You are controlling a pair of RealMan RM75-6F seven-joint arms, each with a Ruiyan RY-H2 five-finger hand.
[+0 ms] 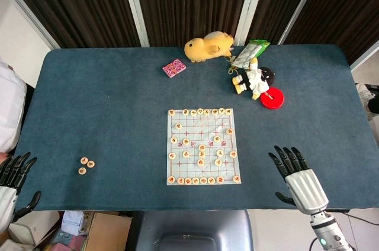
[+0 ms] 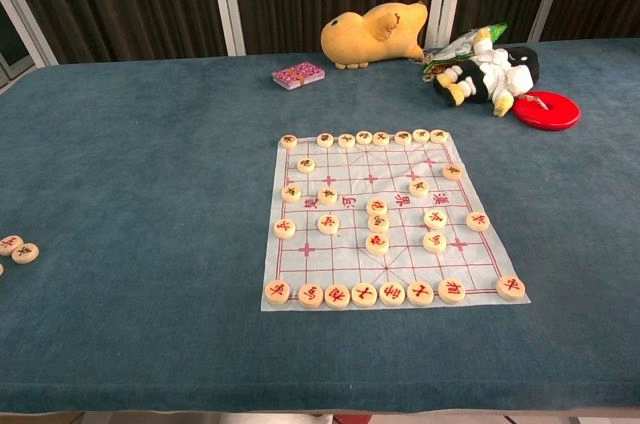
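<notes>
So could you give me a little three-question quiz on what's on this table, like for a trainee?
1. True or false: the right hand holds a game piece.
2. Which lies nearest the left hand? A) the red disc B) the three loose pieces C) the yellow plush toy
3. What does the game board lie on?

Key: 1. False, its fingers are spread and empty. 2. B. 3. The blue table.
</notes>
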